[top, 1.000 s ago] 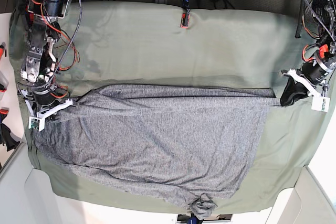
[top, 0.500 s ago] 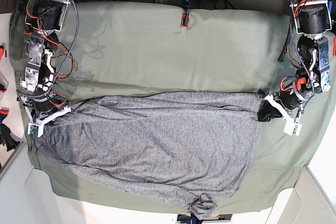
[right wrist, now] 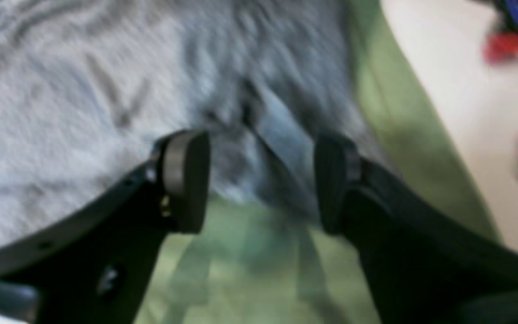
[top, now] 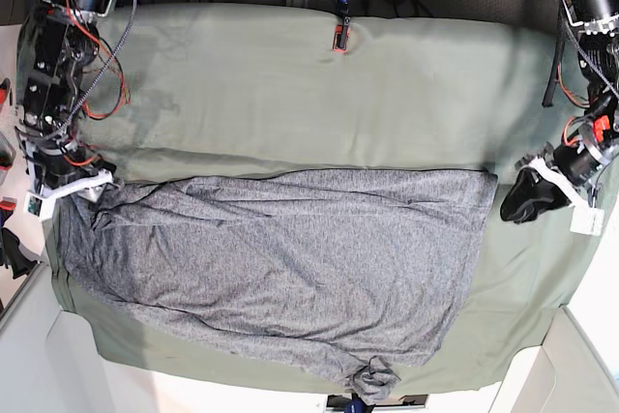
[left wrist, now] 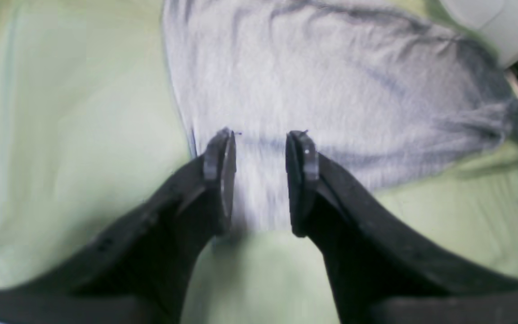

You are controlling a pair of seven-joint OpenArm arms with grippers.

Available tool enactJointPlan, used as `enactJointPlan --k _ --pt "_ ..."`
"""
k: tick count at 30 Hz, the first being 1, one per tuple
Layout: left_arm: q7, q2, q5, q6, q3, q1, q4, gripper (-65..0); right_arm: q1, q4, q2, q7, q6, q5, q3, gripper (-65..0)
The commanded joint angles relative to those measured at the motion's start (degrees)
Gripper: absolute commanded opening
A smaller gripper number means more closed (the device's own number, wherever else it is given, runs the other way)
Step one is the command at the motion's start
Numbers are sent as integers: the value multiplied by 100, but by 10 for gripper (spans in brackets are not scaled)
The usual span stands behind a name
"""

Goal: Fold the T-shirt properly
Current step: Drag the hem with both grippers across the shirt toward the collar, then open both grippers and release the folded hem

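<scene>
- The T-shirt [top: 280, 263] lies spread flat across the near half of the sage-green table cloth [top: 319, 94], wrinkled, with a bunched knot of fabric at its near edge.
- Its far edge runs as a straight fold line from left to right; the right edge ends just short of the left gripper.
- In the base view the left gripper [top: 519, 202] sits at the right side, just beside the shirt's far right corner but apart from it, over bare green cloth.
- In the left wrist view the left gripper [left wrist: 259, 180] has its jaws spread with a clear gap; grey fabric shows between and beyond them, nothing pinched.
- The right gripper [top: 87, 191] sits at the left side of the base view, at the shirt's far left corner.
- In the right wrist view the right gripper [right wrist: 259, 180] is also spread wide, its fingers [right wrist: 185, 180] over the shirt's rumpled edge; the picture is blurred, and no fabric looks clamped.
</scene>
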Motion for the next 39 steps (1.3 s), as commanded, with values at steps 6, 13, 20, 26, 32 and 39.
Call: enactJointPlan --k 6,13,20,26,32,39 --pt "-83 -24 -326 -52 -122 667 190 -426 -398 367 50 -37 22 238 498 -286" --pt "-162 142 -358 -52 -125 1126 190 -426 -715 363 48 2 22 560 564 -286" --pt "-326 396 -55 -52 -122 1110 188 -426 -730 363 48 216 92 560 564 -286" --pt "-525 404 105 160 -122 1113 188 -426 -715 352 48 278 83 533 564 -286" --pt "-647 476 188 258 -122 1095 184 -426 -688 212 48 468 -33 535 564 -286" --pt "-866 496 483 741 -122 905 155 -426 -299 -291 46 466 -46 538 564 -286"
